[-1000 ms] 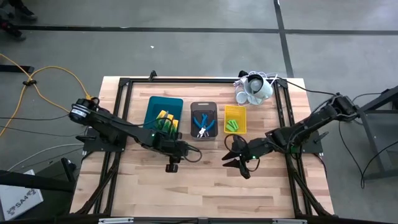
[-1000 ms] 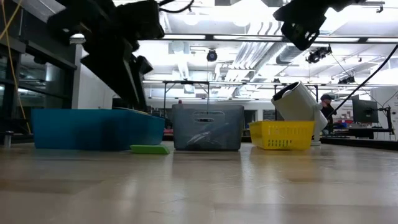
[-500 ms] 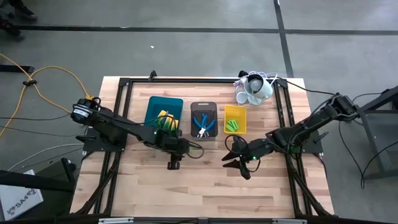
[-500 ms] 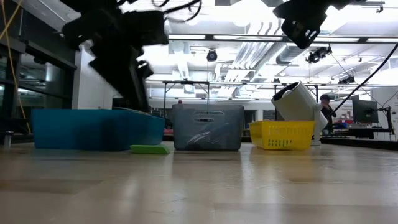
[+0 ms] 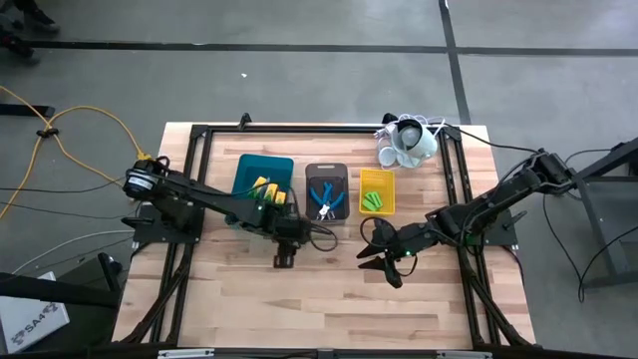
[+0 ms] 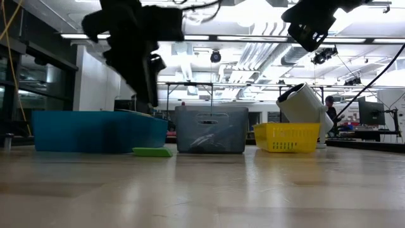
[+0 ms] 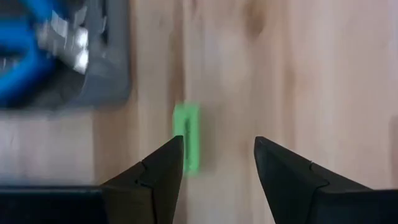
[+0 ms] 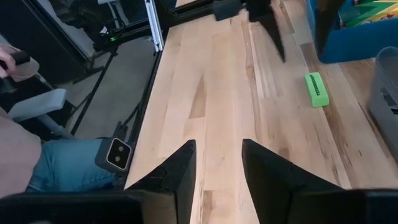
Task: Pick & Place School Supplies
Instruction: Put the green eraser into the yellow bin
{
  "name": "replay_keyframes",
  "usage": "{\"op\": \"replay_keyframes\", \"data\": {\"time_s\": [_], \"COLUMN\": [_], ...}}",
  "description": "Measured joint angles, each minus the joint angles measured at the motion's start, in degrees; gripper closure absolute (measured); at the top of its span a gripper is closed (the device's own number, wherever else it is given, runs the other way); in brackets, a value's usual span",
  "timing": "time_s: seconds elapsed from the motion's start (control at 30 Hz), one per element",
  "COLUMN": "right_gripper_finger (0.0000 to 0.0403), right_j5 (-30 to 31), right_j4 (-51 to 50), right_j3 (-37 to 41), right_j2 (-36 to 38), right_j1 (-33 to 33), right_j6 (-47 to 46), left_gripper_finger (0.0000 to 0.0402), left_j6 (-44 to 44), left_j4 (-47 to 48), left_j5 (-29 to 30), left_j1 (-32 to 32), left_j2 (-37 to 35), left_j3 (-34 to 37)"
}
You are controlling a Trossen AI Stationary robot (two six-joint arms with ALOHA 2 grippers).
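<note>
Wooden table (image 5: 329, 299), items as laid out:

Teal tray (image 5: 257, 170), rear left: yellow-and-green printed boxes (image 5: 265, 191) piled at its near end.
Grey tray (image 5: 326, 189), centre: blue-handled pliers (image 5: 323, 196) inside (blurred in the left wrist view (image 7: 31, 50)).
Yellow tray (image 5: 377, 189), right of the grey one: green sticks (image 5: 373, 200) inside.
White cup cluster (image 5: 407, 142) with cords, rear right corner of the table.
Loose green stick (image 7: 186, 135): flat on the bare wood, just in front of the gap between teal and grey trays (also in the low view (image 6: 152, 152) and the right wrist view (image 8: 316, 89)).

Left gripper (image 5: 283, 249): raised above the table, over the loose stick; fingers spread apart and empty, with the stick close beside one fingertip (image 7: 168, 163) in its wrist view.
Right gripper (image 5: 378, 251): in front of the yellow tray, raised off the table, fingers parted, nothing between them.

Beyond the table edge in the right wrist view: a seated person's jeans leg (image 8: 68, 165)
</note>
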State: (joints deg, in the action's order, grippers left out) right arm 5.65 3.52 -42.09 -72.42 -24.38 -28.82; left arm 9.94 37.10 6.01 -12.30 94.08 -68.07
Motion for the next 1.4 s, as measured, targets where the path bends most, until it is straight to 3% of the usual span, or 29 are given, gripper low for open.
{"op": "replay_keyframes", "data": {"time_s": [0.23,0.73,1.4], "right_gripper_finger": [0.0282,0.0282,0.0282], "right_j5": [0.0,0.6,0.3], "right_j4": [-0.4,0.2,0.2], "right_j3": [0.0,0.0,0.0], "right_j2": [0.0,0.0,0.0], "right_j1": [-0.9,-3.9,-4.1], "right_j6": [-0.1,-0.5,-1.6], "left_gripper_finger": [0.0213,0.0213,0.0213], "left_j6": [-0.1,-0.9,-1.5], "left_j4": [3.3,2.0,2.0], "left_j5": [-0.1,0.0,0.1], "left_j1": [0.8,0.8,4.2], "left_j2": [3.9,10.0,12.7], "left_j3": [-3.9,-3.8,-3.7]}}
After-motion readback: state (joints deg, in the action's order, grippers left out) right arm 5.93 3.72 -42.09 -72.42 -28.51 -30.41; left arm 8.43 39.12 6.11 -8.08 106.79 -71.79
